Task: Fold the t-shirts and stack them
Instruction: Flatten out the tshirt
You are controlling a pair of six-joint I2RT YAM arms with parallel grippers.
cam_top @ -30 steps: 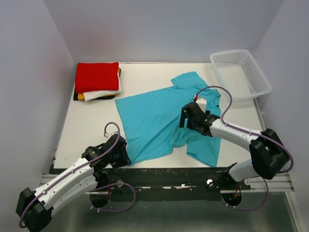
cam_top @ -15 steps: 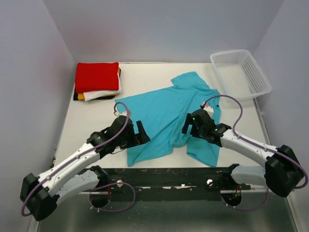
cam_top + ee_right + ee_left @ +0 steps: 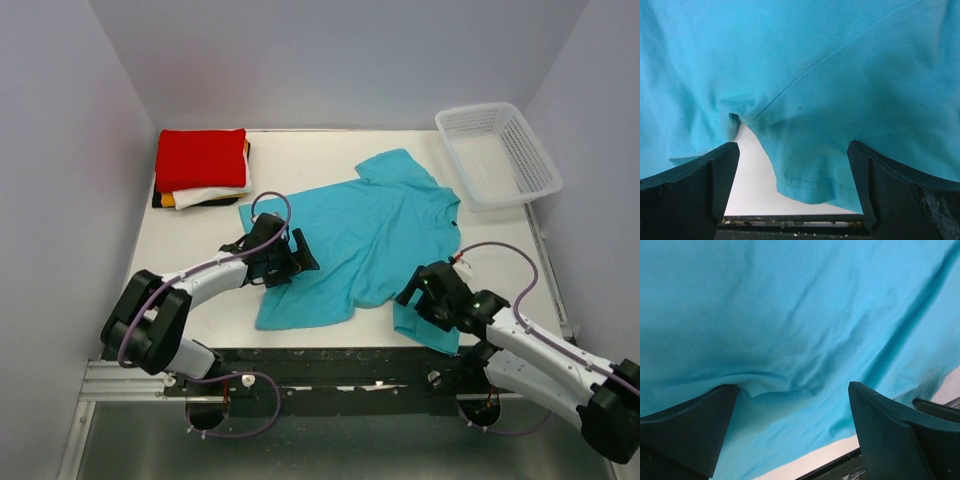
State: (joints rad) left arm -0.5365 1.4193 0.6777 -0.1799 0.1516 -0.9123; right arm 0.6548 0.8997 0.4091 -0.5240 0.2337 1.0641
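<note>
**A:** How far along is it?

**B:** Partly done, I judge. A folded red cloth t-shirt tops a pile at the rear left of the flat white table; under it lies a folded white t-shirt, with slivers of a yellow-orange t-shirt and a black t-shirt. The plain turquoise-blue cloth t-shirt lies spread mid-table, not yet folded or stacked.

**A:** Which way does it lie?

**B:** Its long axis runs left to right, slightly skewed; the hem is at the left, with one sleeve to the rear and one at the near edge. So the neck seems to face right, toward the white plastic mesh basket; I cannot make out the collar itself.

**A:** And the grippers?

**B:** The black left gripper sits over the hem half, jaws spread, with a wrinkle of cloth by one finger. The black right gripper is at the near sleeve, jaws likewise apart, holding nothing.
</note>
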